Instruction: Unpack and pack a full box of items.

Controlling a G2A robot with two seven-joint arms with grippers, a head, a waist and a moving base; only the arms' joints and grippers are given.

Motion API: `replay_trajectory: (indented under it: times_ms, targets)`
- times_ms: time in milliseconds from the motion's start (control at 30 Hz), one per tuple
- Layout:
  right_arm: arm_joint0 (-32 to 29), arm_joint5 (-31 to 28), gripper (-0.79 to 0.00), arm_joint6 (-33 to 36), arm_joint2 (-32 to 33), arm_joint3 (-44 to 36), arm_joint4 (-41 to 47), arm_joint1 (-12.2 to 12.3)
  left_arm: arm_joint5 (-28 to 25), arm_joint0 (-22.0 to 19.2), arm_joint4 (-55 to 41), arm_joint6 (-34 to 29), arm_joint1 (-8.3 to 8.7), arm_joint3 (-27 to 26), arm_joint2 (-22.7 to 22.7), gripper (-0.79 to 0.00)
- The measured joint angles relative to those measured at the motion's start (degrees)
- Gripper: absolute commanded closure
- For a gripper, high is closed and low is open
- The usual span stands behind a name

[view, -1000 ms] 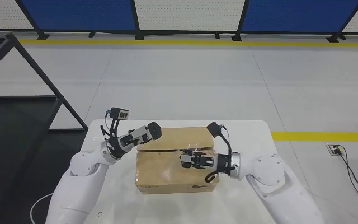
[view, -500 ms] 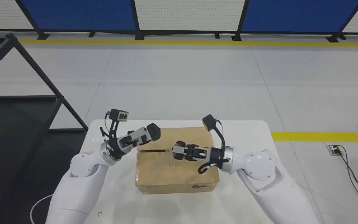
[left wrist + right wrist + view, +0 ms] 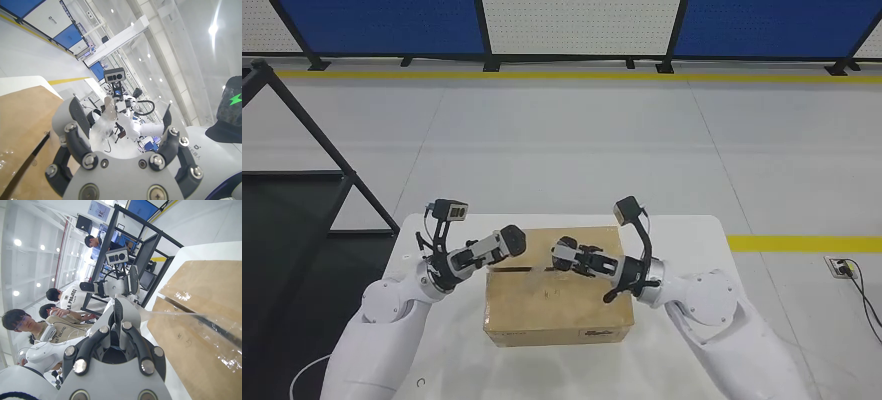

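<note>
A brown cardboard box [image 3: 552, 305] lies on the white table [image 3: 687, 235], its flaps meeting at a seam covered in clear tape. My right gripper [image 3: 564, 253] hangs over the far middle of the lid, shut on a strip of clear tape [image 3: 170, 313] that stretches from its fingertips [image 3: 118, 306] down to the seam on the box [image 3: 198, 317]. My left gripper [image 3: 512, 243] stands open by the box's far left corner, nothing between its fingers [image 3: 76, 111]. In the left wrist view the box [image 3: 22, 117] lies beside the left gripper [image 3: 121, 115], and crumpled tape [image 3: 106, 121] shows beyond.
A black metal frame [image 3: 302, 130] stands on the floor left of the table. Bare tabletop lies to the right of the box and along its left side. Yellow floor lines run behind and to the right.
My right gripper has moved from the middle of the lid leftward and then toward the far edge, pulling the tape strip up off the seam. The left gripper shifted slightly.
</note>
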Motion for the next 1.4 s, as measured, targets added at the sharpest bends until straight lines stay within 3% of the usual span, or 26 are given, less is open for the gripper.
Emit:
replay_trajectory:
  times_ms: [433, 700, 900, 1067, 1133, 1267, 1400]
  targets:
    - [-0.22, -0.12, 0.000, -0.52, -0.03, -0.21, 0.04, -0.06, -2.60, 6.25, 3.37, 7.12, 0.70, -8.66, -3.21, -0.785]
    - [-1.20, 3.63, 0.000, -10.68, -1.27, -2.24, 0.45, -1.24, -2.81, 9.41, 13.81, 15.44, 0.95, -14.07, -4.35, -0.785]
    - [-0.60, 6.30, 0.000, -15.17, -2.47, -2.05, 0.71, -2.21, -2.35, 12.27, 31.01, 24.36, 1.27, -18.38, -6.34, -0.785]
    - [-0.78, 7.45, 0.000, -16.20, -2.18, -2.02, 1.47, -2.62, 2.17, 15.46, 50.83, 36.56, 0.93, -23.81, -5.88, -0.785]
    - [-0.97, 7.69, 0.000, -16.48, -1.93, -2.09, 1.71, -2.74, 4.38, 16.32, 57.65, 40.47, 0.73, -25.48, -4.77, -0.751]
    - [-1.28, 7.85, 0.000, -16.79, -1.51, -2.27, 1.82, -2.94, 7.38, 16.97, 66.07, 44.57, 0.48, -26.90, -2.96, -0.742]
    - [-1.52, 7.98, 0.000, -16.76, -1.11, -2.48, 1.65, -3.11, 8.45, 17.07, 69.23, 45.47, 0.47, -27.09, -2.43, -0.668]
